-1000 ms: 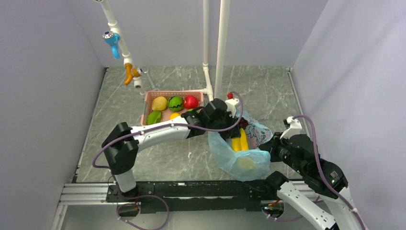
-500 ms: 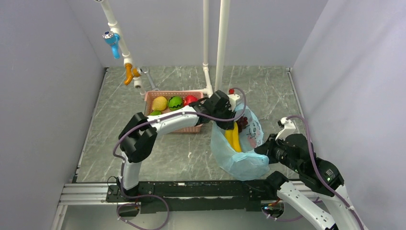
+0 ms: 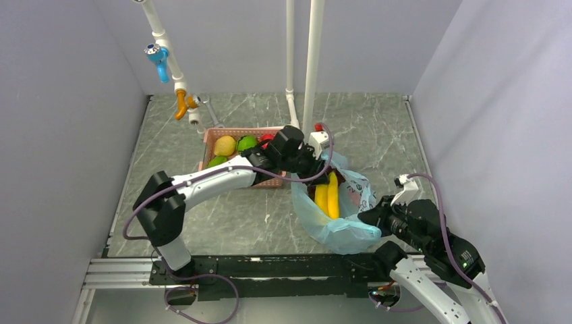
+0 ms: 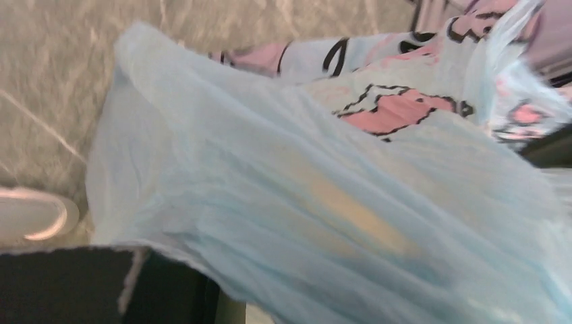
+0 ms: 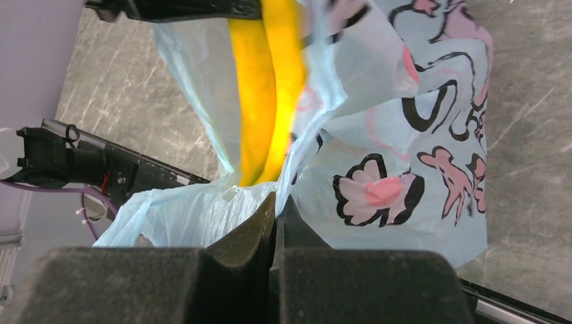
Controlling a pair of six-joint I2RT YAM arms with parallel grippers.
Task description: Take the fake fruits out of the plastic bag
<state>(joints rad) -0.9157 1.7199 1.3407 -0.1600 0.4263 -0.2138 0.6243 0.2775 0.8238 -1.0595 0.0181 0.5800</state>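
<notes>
The light-blue plastic bag [image 3: 337,229] hangs open at centre right, its printed side in the right wrist view [image 5: 405,121]. Yellow bananas [image 3: 328,199] stand upright in its mouth and show bright in the right wrist view [image 5: 266,88]. My left gripper [image 3: 320,177] meets their top end and seems shut on them. Its own view shows only blurred bag film [image 4: 270,202] with yellow behind. My right gripper [image 5: 276,202] is shut on the bag's near rim [image 3: 367,217]. Pear [image 3: 225,145], watermelon [image 3: 247,143], red apple [image 3: 268,138] and green apple [image 3: 217,161] lie in the basket.
The pink lattice basket [image 3: 222,131] stands just left of the bag, partly under my left arm. White pipe posts [image 3: 311,67] rise behind the bag. A slanted pipe with a blue valve [image 3: 157,54] is at the back left. Grey walls close both sides.
My left arm swung up, then its wrist shifted left toward the basket. The bananas stayed upright in the bag. My right gripper drew the bag rim nearer.
</notes>
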